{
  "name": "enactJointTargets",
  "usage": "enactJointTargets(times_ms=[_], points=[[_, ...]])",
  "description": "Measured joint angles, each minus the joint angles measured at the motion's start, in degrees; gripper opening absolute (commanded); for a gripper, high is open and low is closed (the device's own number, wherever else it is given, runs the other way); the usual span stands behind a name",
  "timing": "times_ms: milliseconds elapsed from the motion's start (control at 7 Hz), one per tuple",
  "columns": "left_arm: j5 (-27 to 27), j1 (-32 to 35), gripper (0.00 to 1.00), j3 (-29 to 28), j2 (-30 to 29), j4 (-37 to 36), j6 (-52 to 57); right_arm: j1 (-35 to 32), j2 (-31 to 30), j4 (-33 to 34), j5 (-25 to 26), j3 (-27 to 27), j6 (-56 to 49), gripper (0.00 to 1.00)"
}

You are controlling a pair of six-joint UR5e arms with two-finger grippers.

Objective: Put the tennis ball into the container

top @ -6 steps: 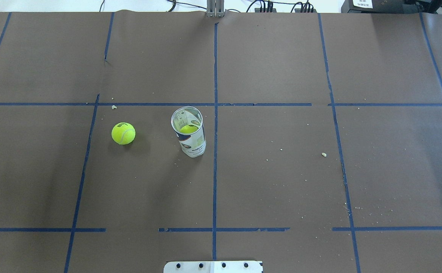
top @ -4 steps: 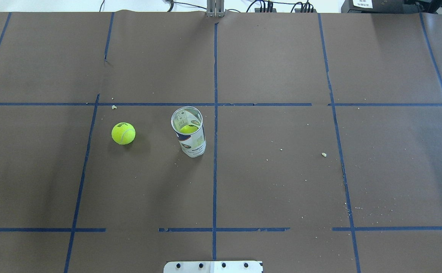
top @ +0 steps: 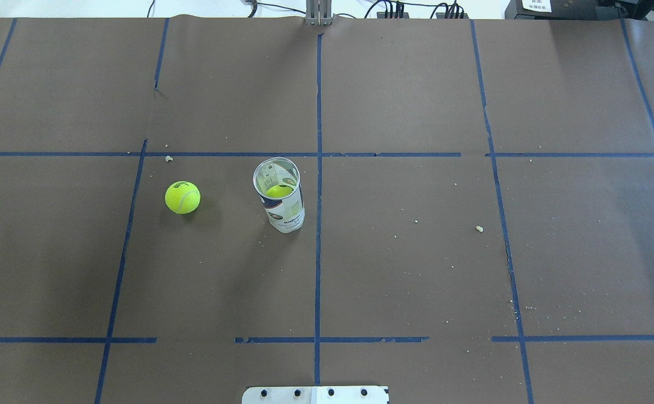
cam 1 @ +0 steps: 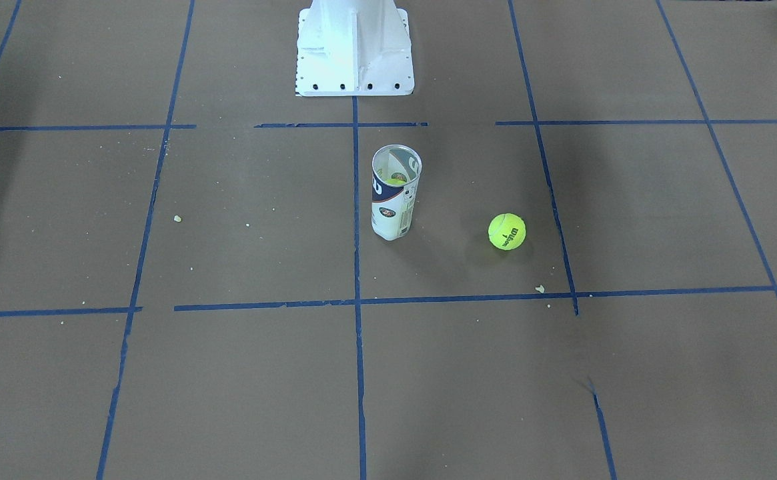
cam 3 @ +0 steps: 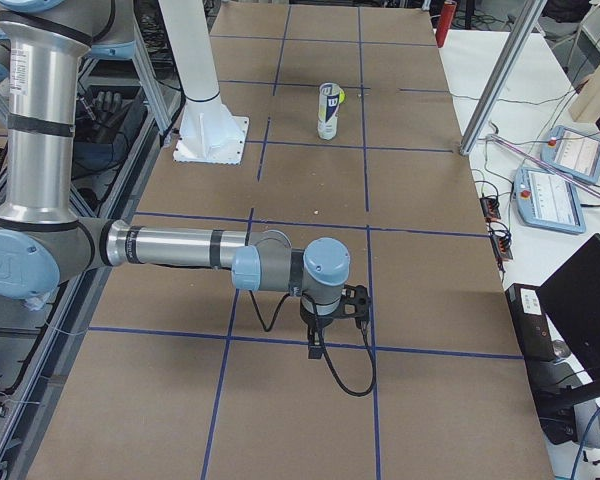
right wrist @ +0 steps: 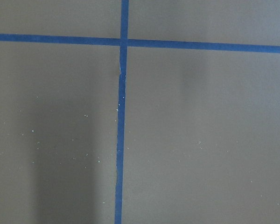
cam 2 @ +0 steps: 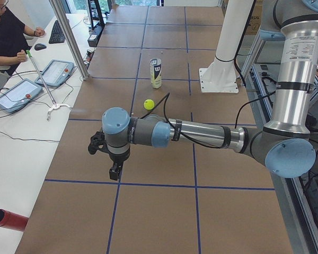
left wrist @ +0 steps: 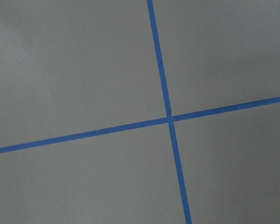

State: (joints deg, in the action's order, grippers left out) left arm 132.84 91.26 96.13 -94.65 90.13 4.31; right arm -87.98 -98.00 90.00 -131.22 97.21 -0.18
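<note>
The tennis ball point(top: 182, 197) point(cam 1: 507, 231) point(cam 2: 149, 104) lies alone on the brown table, black lettering showing. About two ball-widths to its side stands the container point(top: 279, 196) point(cam 1: 395, 193) point(cam 2: 156, 73) point(cam 3: 327, 111), upright and open-topped, with a second yellow-green ball low inside it. Both grippers hang far from them, over the table's ends: the left gripper point(cam 2: 114, 172) shows only in the exterior left view and the right gripper point(cam 3: 315, 345) in the exterior right view and at the very top edge of the left one. I cannot tell whether either is open or shut. Both wrist views show only bare table with blue tape.
The white pedestal point(cam 1: 353, 47) point(top: 315, 394) stands at the robot's side of the table behind the tube. Blue tape lines grid the brown cover. An operator point(cam 2: 5, 37) sits at a side desk with tablets; a red cylinder point(cam 2: 8, 219) lies off the table's left end.
</note>
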Motion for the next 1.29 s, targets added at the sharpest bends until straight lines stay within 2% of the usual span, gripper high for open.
enactJointTargets(times_ms=[286,571,714,1000,1286], points=[[0.03,-4.39,1.00,8.81,-0.15,-0.96,-10.31,0.00,0.00,0.00,0.00,0.00,0.00,1.00],[-0.06,-13.82,1.00,17.03,-1.33,-1.58,-25.02,0.00,0.00,0.00,0.00,0.00,0.00,1.00],[-1.29,-19.17,1.00,19.31,-3.05,-1.68,-32.36,0.00,0.00,0.00,0.00,0.00,0.00,1.00],[-7.70,-28.77,1.00,19.76,-9.08,-2.88,-42.94,0.00,0.00,0.00,0.00,0.00,0.00,1.00],[-9.71,-34.90,1.00,16.06,-15.28,-3.69,-47.57,0.00,0.00,0.00,0.00,0.00,0.00,1.00]])
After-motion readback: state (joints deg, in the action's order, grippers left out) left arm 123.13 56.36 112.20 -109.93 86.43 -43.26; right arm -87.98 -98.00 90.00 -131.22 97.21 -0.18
